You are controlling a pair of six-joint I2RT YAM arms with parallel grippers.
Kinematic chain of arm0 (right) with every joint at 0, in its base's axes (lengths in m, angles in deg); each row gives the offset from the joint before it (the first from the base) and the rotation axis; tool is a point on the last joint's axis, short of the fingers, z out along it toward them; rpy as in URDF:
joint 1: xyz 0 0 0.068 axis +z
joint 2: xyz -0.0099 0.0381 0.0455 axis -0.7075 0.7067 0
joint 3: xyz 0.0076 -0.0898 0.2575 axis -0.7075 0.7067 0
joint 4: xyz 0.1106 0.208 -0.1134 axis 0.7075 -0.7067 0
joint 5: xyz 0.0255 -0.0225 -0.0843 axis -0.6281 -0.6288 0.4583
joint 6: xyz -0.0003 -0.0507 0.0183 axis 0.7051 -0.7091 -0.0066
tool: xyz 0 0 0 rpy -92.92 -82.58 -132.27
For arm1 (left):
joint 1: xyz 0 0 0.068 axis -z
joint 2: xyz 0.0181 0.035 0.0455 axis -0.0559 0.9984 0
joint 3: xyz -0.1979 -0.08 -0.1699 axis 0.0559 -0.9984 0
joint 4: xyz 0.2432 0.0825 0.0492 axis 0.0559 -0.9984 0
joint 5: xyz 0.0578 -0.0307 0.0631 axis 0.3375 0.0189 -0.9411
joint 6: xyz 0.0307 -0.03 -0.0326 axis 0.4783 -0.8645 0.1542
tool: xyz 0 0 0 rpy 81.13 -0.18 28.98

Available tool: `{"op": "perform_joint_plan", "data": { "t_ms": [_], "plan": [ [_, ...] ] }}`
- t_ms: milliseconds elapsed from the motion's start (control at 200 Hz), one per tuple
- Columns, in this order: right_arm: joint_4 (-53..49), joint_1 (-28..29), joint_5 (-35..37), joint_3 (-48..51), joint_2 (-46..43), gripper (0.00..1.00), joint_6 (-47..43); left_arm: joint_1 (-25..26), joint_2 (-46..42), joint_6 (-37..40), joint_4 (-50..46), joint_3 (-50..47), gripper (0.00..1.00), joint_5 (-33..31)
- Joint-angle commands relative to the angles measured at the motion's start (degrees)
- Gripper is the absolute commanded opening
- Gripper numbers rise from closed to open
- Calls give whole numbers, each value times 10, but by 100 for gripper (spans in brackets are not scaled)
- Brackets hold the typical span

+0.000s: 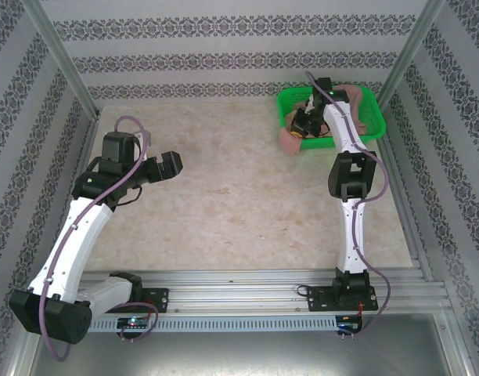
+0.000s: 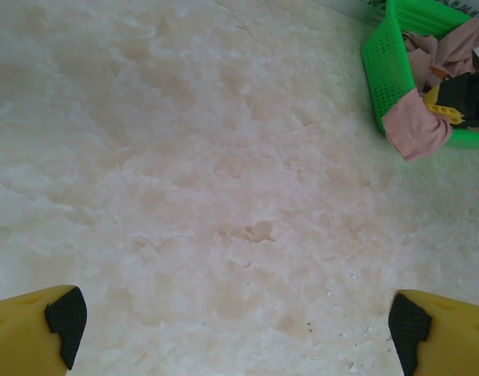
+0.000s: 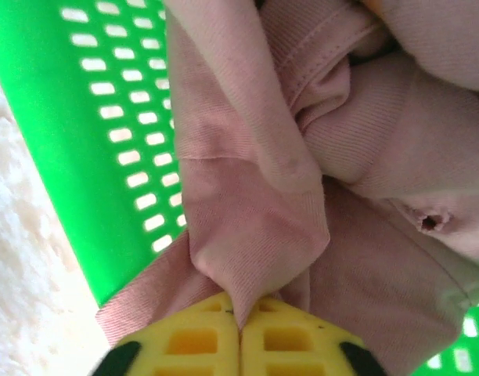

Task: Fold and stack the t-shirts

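While your right gripper (image 3: 239,333) is pinching a fold of the shirt (image 3: 255,227) between jaws pressed together, the shirt is lying in the basket (image 3: 106,157) at the table's (image 1: 224,204) far right corner, one part draping over the rim. Your left gripper (image 2: 234,321) is hovering, spread wide, near the left edge.

The right tool (image 3: 239,323) pinches a t-shirt (image 3: 255,227) fold over the green basket (image 3: 83,157).
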Motion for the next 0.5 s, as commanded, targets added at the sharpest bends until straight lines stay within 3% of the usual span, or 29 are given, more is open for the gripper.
{"op": "perform_joint_plan", "data": {
  "t_ms": [0,155,260,360,495],
  "plan": [
    [12,-1,25,-17,-56,0,11,-9,-10,9,-14,-6,100,0],
    [71,-3,-16,-29,-136,0,22,-19,-10,-3,1,-1,100,15],
    [127,-2,-81,-65,-186,0,61,-35,1,-20,25,14,100,36],
    [230,4,-166,-104,-226,0,145,-45,22,-32,48,43,100,49],
    [413,28,-234,-176,-244,0,329,-52,57,-36,81,96,100,62]
  ]
}}
